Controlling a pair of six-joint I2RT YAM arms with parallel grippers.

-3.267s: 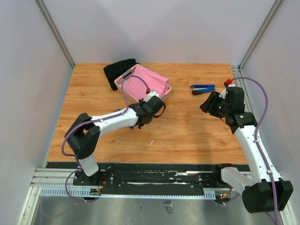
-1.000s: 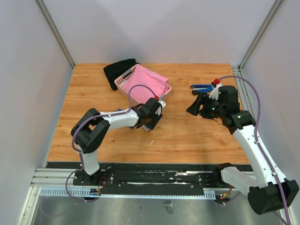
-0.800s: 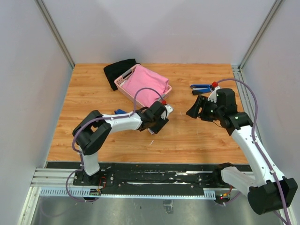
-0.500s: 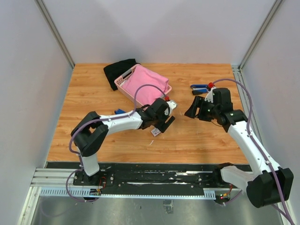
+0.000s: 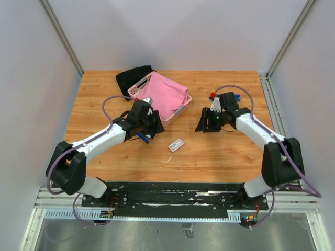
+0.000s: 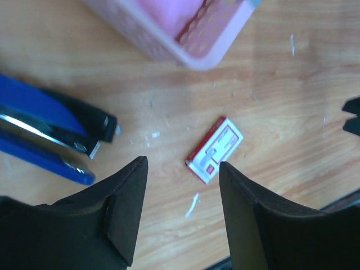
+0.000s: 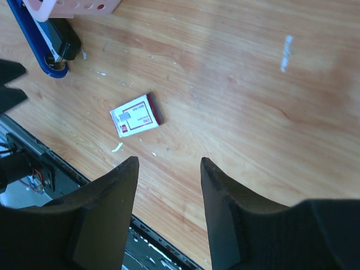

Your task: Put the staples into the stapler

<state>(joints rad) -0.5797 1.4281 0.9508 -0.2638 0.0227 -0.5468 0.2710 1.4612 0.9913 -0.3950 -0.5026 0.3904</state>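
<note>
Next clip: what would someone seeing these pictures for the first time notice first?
A pink plastic lattice basket holding pink cloth stands out at the back middle of the wooden table. In front of it lies a small flat white carton with red print, with a blue and black stapler to its left. The left end effector and right end effector flank the carton, both open and empty.

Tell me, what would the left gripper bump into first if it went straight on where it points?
Probably the small white carton with red print, lying on the table just ahead, in line with the open left gripper. Depth is hard to judge, so it might hit bare table right beside it.
</note>
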